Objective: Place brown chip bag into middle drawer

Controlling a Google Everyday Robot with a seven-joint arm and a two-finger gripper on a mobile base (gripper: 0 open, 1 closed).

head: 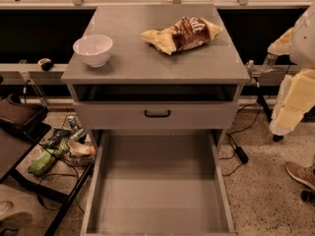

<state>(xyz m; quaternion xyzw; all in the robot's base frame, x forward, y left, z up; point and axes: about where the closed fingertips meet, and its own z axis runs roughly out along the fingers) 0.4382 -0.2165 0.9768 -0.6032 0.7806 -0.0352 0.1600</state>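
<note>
Crumpled brown chip bag [183, 34] with pale yellow ends; gripper [256, 69] beside cabinet [147, 63]

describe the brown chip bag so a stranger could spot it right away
Find the grey cabinet, with the gripper beside its right edge. On its top, right of the white bowl, lies the brown chip bag: the only crumpled thing there, dark brown with white lettering and pale yellow ends.
</note>
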